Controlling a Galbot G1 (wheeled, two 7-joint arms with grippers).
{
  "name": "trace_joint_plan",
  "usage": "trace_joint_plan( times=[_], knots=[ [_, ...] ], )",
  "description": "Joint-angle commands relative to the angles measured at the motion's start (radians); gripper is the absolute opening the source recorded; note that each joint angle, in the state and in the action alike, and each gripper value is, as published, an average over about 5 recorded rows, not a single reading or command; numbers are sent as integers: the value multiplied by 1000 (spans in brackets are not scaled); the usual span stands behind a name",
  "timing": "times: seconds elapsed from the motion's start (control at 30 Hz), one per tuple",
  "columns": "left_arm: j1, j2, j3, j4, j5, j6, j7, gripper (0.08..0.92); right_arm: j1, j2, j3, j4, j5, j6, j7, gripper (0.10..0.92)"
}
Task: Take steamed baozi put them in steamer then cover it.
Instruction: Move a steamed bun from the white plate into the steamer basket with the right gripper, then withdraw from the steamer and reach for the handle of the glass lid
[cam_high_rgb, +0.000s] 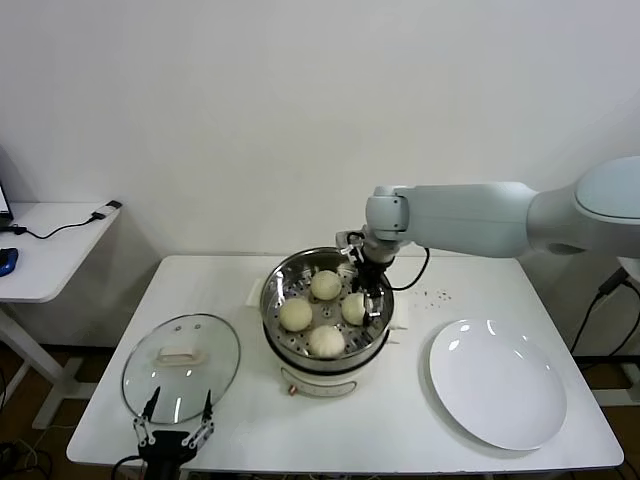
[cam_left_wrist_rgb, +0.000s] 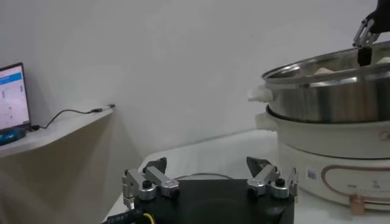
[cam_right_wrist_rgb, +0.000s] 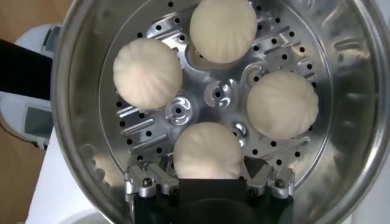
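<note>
The steamer (cam_high_rgb: 275, 290) stands at the table's middle with four steamed baozi on its perforated tray: one at the back (cam_high_rgb: 325, 284), one left (cam_high_rgb: 295, 314), one front (cam_high_rgb: 327, 341), one right (cam_high_rgb: 355, 307). My right gripper (cam_high_rgb: 368, 300) reaches down inside the pot. In the right wrist view it (cam_right_wrist_rgb: 207, 164) is open, with a finger on either side of the nearest baozi (cam_right_wrist_rgb: 206, 149), which rests on the tray. The cover (cam_high_rgb: 180, 365) lies flat on the table, left of the steamer. My left gripper (cam_high_rgb: 175, 412) is open and empty at the cover's near edge.
A flat white plate (cam_high_rgb: 497, 385) lies bare to the right of the steamer. A side table (cam_high_rgb: 50, 240) with a cable and a laptop stands at far left. In the left wrist view the steamer (cam_left_wrist_rgb: 329, 97) rises to the right of my left gripper (cam_left_wrist_rgb: 207, 165).
</note>
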Motion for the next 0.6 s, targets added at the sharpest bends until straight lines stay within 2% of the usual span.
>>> trace_joint_plan(
  times=[0.03, 0.23, 0.43, 0.6],
  knots=[
    [-2, -1, 5, -5, 6, 3, 1, 823, 49, -64, 35, 11, 21, 24, -25, 822],
    [-2, -1, 9, -5, 19, 1, 0, 823, 102, -183, 83, 52, 59, 114, 5, 823],
    [0, 5, -7, -1, 50, -16, -1, 823, 64, -380, 196, 129, 162, 294, 211, 823],
    [-5, 4, -17, -4, 50, -10, 1, 823, -102, -579, 374, 223, 250, 406, 401, 823]
  ],
)
